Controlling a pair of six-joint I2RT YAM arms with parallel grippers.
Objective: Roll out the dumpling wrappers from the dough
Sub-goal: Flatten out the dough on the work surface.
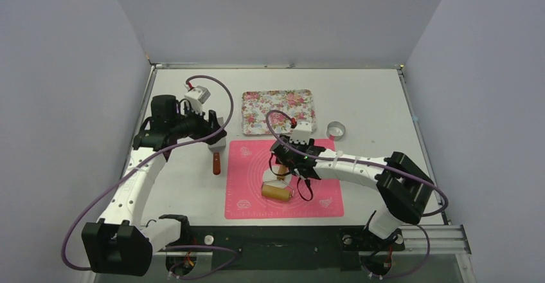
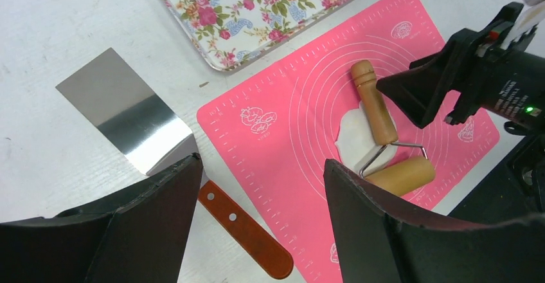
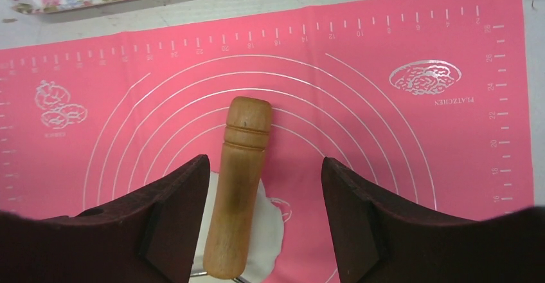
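Observation:
A flattened white sheet of dough [image 3: 273,231] lies on the pink mat [image 3: 411,141], partly under a small wooden roller. The roller's handle [image 3: 241,167] rests on the dough, and its drum [image 2: 402,175] lies on the mat's near half. My right gripper [image 3: 265,164] hovers open over the handle, which sits between the fingers [image 3: 360,212], nearer the left one and gripped by neither. My left gripper [image 2: 260,161] stands open above the table left of the mat, over a scraper with nothing in it. No dumpling wrappers show in any view.
The scraper lies left of the mat, with a steel blade [image 2: 122,112] and a red-brown handle [image 2: 247,231]. A floral tray [image 1: 277,110] sits behind the mat. A metal ring cutter [image 1: 335,129] stands on the table at the mat's far right corner.

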